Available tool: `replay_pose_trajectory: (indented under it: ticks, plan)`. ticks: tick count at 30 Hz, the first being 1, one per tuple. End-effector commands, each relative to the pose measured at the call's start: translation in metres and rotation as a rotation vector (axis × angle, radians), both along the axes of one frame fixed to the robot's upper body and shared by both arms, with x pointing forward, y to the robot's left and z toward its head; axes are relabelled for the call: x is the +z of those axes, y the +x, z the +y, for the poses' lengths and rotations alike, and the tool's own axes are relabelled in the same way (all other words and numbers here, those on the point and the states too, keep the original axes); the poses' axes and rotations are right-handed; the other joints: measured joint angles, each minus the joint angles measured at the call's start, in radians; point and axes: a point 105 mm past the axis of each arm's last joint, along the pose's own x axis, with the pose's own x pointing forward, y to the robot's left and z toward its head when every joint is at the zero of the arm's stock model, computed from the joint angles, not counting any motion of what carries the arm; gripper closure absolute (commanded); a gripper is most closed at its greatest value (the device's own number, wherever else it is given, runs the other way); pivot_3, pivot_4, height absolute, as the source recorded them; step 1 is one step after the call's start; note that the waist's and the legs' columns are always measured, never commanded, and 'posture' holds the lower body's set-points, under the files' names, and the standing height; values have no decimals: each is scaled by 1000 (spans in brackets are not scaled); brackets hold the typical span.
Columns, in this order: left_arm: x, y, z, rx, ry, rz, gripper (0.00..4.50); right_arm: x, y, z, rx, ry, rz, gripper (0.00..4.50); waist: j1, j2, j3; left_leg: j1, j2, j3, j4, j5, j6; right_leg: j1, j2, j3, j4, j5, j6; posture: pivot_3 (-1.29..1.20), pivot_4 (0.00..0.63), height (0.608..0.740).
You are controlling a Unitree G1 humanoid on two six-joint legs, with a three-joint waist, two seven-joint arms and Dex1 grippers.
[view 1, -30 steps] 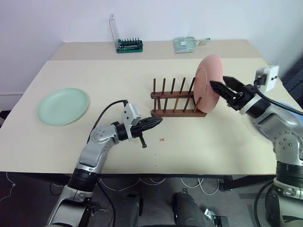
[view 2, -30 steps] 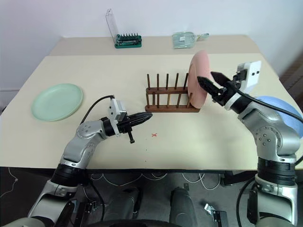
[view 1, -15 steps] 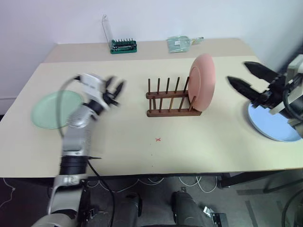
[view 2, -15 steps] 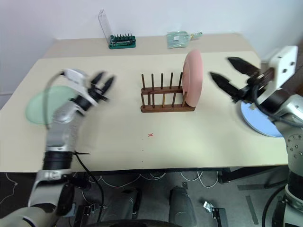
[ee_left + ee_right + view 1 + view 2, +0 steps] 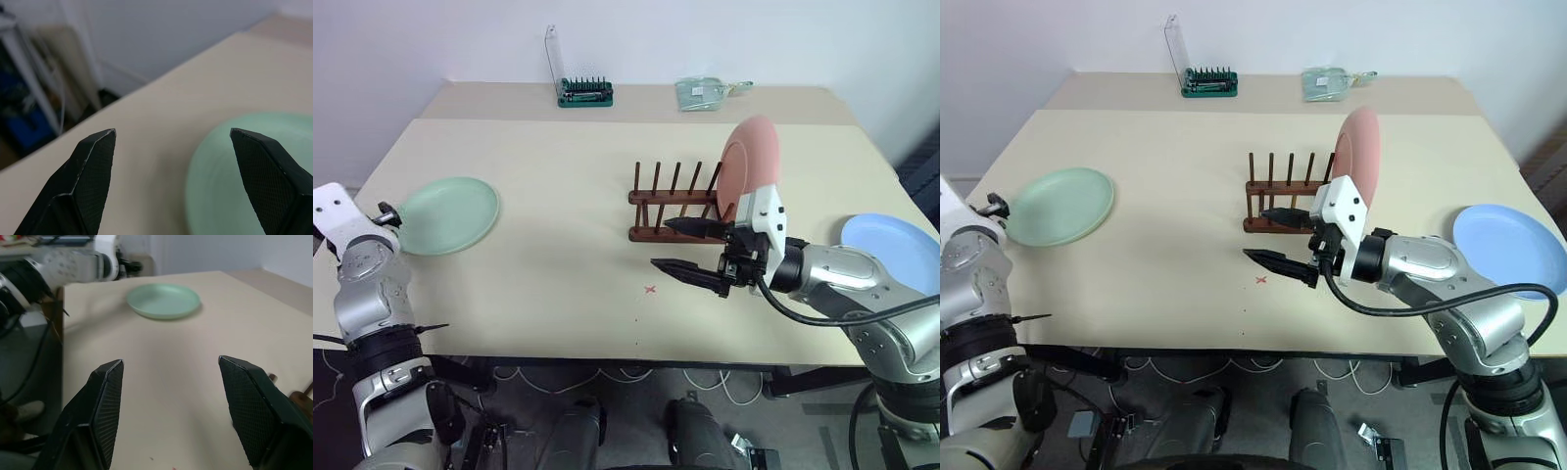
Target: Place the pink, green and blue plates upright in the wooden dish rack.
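Pale beige table (image 5: 558, 196) against white wall. Salmon-pink round plate (image 5: 751, 166) stands in dark wooden pegged rack (image 5: 677, 211). Mint-green plate (image 5: 448, 213) lies flat beside left gripper (image 5: 171, 142), fingers spread; take its rim squarely. Right gripper (image 5: 690, 248) spread, empty. Light-blue plate (image 5: 891, 253) lies flat at the table's right.

The table (image 5: 558, 225) is pale beige, with a small red cross (image 5: 650, 289) marked on it. One plate (image 5: 754, 162) is salmon pink, another plate (image 5: 448, 213) is pale mint green, and a third plate (image 5: 893, 250) is light blue. The rack (image 5: 677, 208) is dark reddish-brown wood. At the far edge a tool holder (image 5: 584, 93) is dark green with a clear lid. The right gripper (image 5: 685, 247) has black fingers on a silver-grey arm with a white block; the left gripper (image 5: 171, 147) shows black, finely textured fingers (image 5: 93, 161).
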Motion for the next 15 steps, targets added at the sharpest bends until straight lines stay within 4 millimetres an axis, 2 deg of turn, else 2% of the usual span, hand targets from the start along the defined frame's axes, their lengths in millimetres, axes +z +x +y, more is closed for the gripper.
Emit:
replay_pose_trajectory:
  ticks: [1,3,6,12,13,15]
  plan:
    - [-11,-5,0,11,-87,44,689,6,-2,-1,3,-2,-50,1353,0,0,0,0,0,0,0,0,0,0,0,0,0,0,0,0,150,740]
    - [-23,-1,-6,-34,-151,61,689,6,-2,-1,-3,3,-58,1353,-2,-1,0,0,0,0,0,0,0,-1,0,0,1,0,0,0,150,740]
    - [-29,2,-11,-61,-203,41,1517,6,-2,-2,-16,5,-62,1353,-3,-1,0,0,0,0,0,0,-1,-1,0,0,1,0,0,0,150,740]
    - [-27,4,-13,-46,-203,28,4269,5,-3,-5,-30,-3,-64,1353,-2,-1,0,0,0,0,0,0,-1,-1,0,0,0,0,0,0,150,740]
    - [-18,9,-17,-74,-195,-18,4459,5,-2,-5,-34,-9,-74,1353,-1,-1,0,0,0,0,0,0,-1,0,0,0,0,0,0,0,150,740]
    - [9,24,-33,-175,-139,-131,4459,6,1,-6,-49,-26,-100,1353,0,-1,0,0,0,0,0,0,-1,0,0,0,0,0,0,0,150,740]
